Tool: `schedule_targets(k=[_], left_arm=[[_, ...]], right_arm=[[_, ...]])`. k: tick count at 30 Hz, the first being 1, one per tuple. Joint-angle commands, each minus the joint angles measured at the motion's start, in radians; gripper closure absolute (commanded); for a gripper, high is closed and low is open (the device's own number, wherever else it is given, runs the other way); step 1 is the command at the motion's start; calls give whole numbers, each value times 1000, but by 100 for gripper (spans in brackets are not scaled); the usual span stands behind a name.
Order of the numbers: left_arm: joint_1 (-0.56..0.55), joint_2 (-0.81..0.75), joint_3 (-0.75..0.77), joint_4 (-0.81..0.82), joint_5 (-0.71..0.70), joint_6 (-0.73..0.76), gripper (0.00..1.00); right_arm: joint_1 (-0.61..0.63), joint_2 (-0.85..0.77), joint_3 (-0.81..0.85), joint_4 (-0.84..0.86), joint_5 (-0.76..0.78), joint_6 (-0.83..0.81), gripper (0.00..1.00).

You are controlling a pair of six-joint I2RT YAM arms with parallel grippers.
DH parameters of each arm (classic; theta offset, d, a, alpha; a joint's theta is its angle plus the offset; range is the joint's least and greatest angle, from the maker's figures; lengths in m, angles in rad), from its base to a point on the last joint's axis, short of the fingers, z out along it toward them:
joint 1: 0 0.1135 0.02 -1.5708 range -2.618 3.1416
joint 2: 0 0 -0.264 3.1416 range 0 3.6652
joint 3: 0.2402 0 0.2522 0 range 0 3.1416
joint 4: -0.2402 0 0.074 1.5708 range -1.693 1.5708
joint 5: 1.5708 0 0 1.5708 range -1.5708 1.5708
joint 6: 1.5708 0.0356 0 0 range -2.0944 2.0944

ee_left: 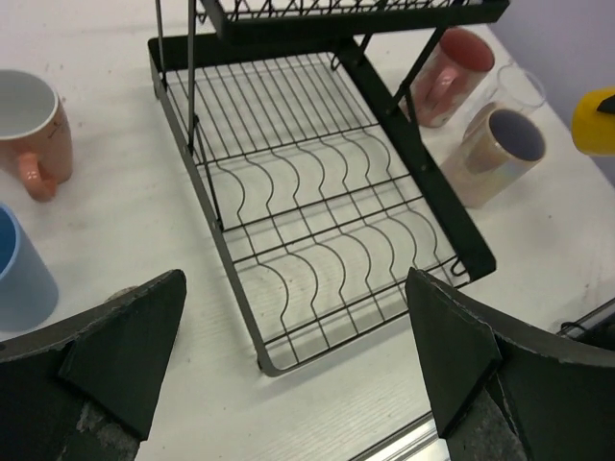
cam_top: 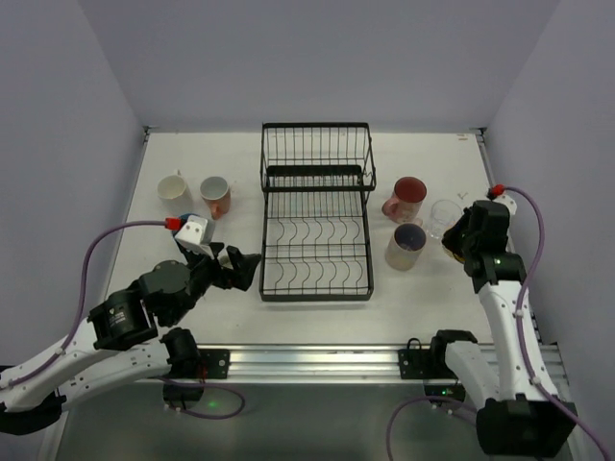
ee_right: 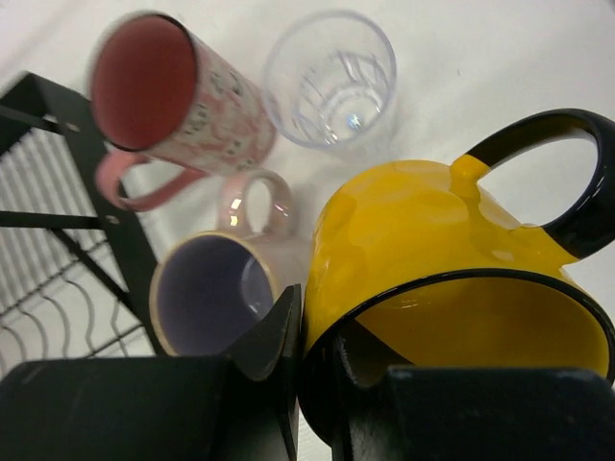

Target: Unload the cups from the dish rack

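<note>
The black wire dish rack (cam_top: 315,298) stands mid-table with no cups in it; it also shows in the left wrist view (ee_left: 228,259). My right gripper (cam_top: 461,240) is shut on the rim of a yellow mug (ee_right: 432,240) with a black handle, one finger inside and one outside, just right of the rack. Below it stand a pink patterned mug (ee_right: 183,106), a clear glass (ee_right: 332,77) and a beige mug with purple inside (ee_right: 207,288). My left gripper (cam_top: 240,269) is open and empty at the rack's left front corner.
Left of the rack stand a white cup (cam_top: 174,187), a salmon-pink mug (cam_top: 215,196) and a blue cup (ee_left: 19,274), which my left arm mostly hides from above. The metal rail (cam_top: 317,363) runs along the table's near edge.
</note>
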Motion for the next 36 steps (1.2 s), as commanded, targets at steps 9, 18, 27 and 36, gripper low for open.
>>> schedule_targets(k=[9,18,27,36], left_arm=[[4,-108,-86,-27,-21,48,0],[5,-151,-92,-29,-31,47,0],[5,-195,-97,-26,-61,51,0],[5,-168,-80,-30,-70,62,0]], right_arm=[[-62,232,-110,180,-96,-13,100],[-70,373,-130,192,-48,14,83],[-70,315,-88,165,-53,16,54],[-70,-27,-5,100,-171,-33,1]])
